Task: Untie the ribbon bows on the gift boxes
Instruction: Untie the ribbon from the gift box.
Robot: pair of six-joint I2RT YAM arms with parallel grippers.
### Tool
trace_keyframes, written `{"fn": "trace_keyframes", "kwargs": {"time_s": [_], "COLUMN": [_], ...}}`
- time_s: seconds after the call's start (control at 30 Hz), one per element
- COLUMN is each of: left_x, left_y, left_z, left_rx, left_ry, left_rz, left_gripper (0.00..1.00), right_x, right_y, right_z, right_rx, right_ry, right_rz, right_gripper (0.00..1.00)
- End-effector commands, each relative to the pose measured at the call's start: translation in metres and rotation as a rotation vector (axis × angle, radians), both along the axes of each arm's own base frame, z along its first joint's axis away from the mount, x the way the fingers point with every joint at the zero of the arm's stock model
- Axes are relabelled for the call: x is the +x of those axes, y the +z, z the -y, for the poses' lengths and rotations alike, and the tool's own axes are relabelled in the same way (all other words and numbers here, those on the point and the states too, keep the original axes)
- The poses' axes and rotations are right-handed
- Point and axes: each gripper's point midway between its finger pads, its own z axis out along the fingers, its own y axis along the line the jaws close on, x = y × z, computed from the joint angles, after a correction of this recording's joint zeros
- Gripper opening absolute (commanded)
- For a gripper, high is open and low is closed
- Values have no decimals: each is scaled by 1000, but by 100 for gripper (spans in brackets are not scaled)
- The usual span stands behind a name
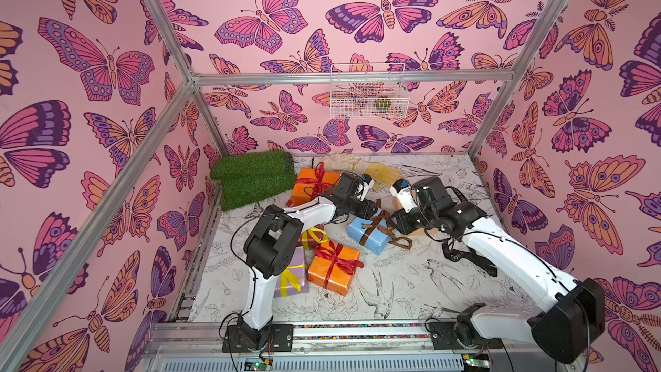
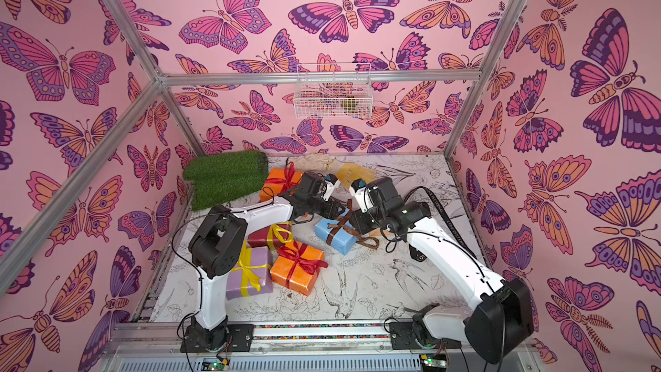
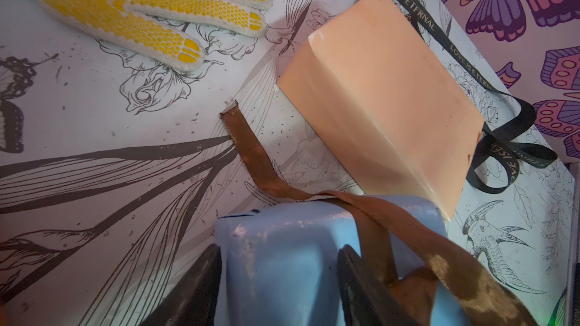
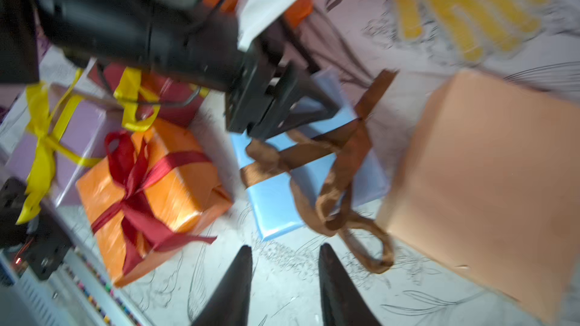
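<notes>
1. In both top views the right arm [image 1: 500, 245] hides most of the peach box [image 3: 376, 105]. The left wrist view shows it plainly, with the black ribbon [image 3: 414, 7] lying loose beside it.
2. The right wrist view is blurred. The right gripper [image 4: 286, 247] stands parted and empty above the table [image 1: 411, 280].
3. The left gripper [image 3: 279, 255] clamps one end of the blue box [image 1: 375, 241]. The brown ribbon [image 4: 354, 145] hangs slack, one loop on the table.
4. The left arm [image 1: 311, 209] covers part of the lilac box [image 1: 298, 257].

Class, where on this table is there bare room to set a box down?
Free: the front stretch between the near orange box, the right arm and the front rail. Crowded: around the light blue box mid-table, and the lilac box cluster.
</notes>
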Motion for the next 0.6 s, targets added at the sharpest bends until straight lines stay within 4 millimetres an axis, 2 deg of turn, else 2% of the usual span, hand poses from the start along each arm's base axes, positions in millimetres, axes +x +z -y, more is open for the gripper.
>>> {"fn": "trace_keyframes", "kwargs": {"time_s": [0.0, 0.23, 0.57], "left_x": [-11, -13, -13], "left_y": [-24, -26, -28], "left_z": [-14, -16, -15], "left_rx": [66, 71, 66], "left_ry": [-5, 2, -3], "left_rz": [-58, -64, -71], "left_gripper": [61, 61, 61], "right_x": [5, 15, 24], "right_y": [3, -35, -49], "right_z": [-26, -37, -36], "right_rx": [112, 56, 17], "right_ry": [74, 108, 111], "right_rz": [19, -87, -71], "right_gripper": [37, 36, 40]}}
